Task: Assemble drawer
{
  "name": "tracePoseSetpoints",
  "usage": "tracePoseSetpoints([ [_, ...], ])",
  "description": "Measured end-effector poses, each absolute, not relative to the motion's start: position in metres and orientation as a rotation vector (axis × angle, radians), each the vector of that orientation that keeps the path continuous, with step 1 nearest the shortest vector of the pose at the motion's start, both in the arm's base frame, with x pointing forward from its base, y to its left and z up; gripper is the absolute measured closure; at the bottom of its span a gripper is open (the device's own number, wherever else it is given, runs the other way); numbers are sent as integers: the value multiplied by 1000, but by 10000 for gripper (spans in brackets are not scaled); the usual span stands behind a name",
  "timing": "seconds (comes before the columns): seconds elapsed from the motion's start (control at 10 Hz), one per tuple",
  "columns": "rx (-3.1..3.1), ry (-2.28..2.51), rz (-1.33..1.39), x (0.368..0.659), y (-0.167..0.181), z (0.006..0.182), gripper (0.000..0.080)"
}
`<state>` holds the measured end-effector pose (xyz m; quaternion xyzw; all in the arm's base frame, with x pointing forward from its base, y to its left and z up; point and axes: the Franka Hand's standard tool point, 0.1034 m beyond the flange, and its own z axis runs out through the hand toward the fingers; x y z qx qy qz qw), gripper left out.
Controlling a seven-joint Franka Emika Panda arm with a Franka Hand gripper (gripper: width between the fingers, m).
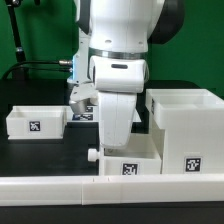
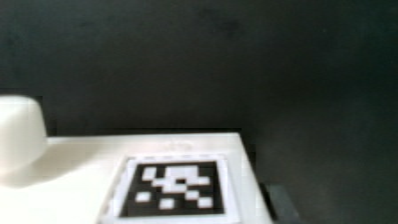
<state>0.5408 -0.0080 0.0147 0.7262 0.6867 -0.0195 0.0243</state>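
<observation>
Three parts, none joined yet: tall white plastic boxy housing (image 1: 185, 120) at the exterior view's right, shallow white knobbed plastic tray (image 1: 128, 162) just beside it at front centre, second white plastic tray (image 1: 35, 122) well apart at the exterior view's left. Both trays need inserting, I judge. Gripper (image 1: 116, 140) hangs low over the front tray. Its opening cannot be told, and no held part shows.
</observation>
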Motion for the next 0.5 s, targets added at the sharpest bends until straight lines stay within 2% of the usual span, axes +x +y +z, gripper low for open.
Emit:
tracePoseSetpoints([
  [0.5, 2245, 2130, -59, 540, -5, 14, 757],
])
